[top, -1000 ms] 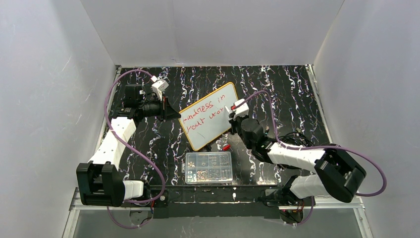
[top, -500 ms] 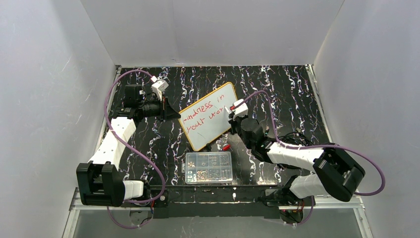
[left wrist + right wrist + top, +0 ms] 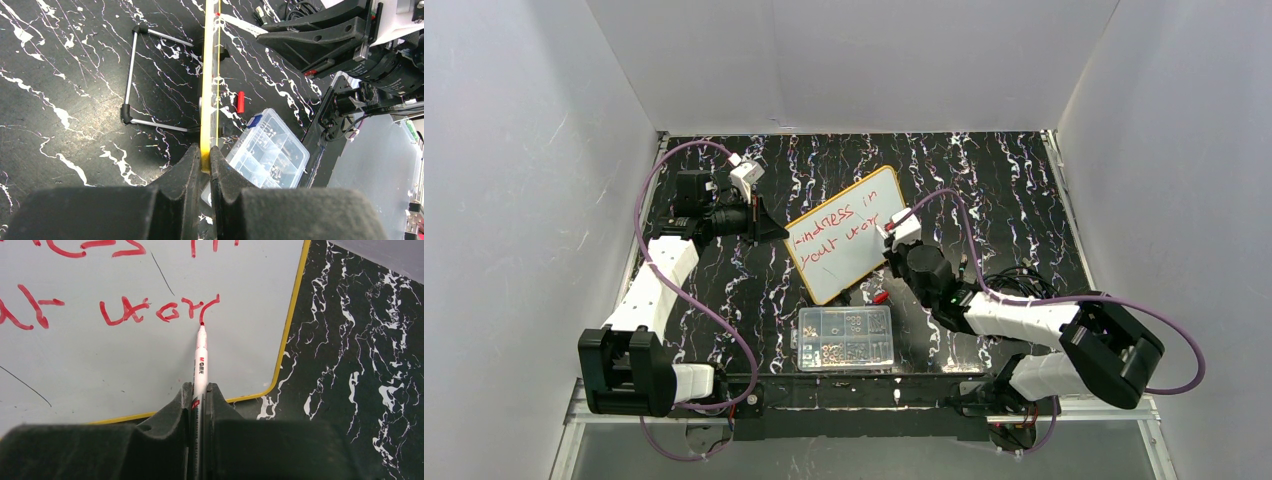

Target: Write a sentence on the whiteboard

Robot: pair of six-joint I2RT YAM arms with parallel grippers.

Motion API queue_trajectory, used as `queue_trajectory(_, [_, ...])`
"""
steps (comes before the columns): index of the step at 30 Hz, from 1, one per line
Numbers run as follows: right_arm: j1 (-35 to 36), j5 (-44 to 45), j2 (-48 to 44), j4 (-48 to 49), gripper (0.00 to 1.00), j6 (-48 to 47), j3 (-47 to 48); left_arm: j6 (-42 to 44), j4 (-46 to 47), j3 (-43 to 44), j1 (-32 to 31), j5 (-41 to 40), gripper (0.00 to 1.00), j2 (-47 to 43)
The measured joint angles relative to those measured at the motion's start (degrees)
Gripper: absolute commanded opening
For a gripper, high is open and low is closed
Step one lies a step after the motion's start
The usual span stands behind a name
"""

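The whiteboard [image 3: 849, 235] stands tilted on the black marbled table, its yellow rim edge-on in the left wrist view [image 3: 210, 90]. My left gripper [image 3: 776, 231] is shut on the board's left edge [image 3: 205, 162]. The sentence [image 3: 836, 225] is red handwriting in two lines, "kindness in" over "your wor". My right gripper [image 3: 890, 236] is shut on a white marker [image 3: 200, 360], its jaws [image 3: 199, 390] just below the board's lower rim. The red tip touches the board face [image 3: 100, 365] at the foot of the last stroke after "wor" [image 3: 165, 310].
A clear plastic compartment box [image 3: 845, 338] of small parts lies near the front edge, also in the left wrist view [image 3: 267, 150]. A red marker cap [image 3: 880, 297] lies between box and board. The board's wire stand [image 3: 132, 75] rests behind it. White walls enclose the table.
My right gripper has shifted slightly down along the board with the marker. The left gripper and the board have not moved.
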Motion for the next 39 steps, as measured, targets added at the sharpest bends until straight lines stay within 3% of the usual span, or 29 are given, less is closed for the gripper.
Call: queue_trajectory(39, [0.17, 5.33, 4.98, 3.96, 0.01, -4.00, 5.09, -0.13, 0.00, 0.00, 0.00, 0.00, 0.00, 0.00])
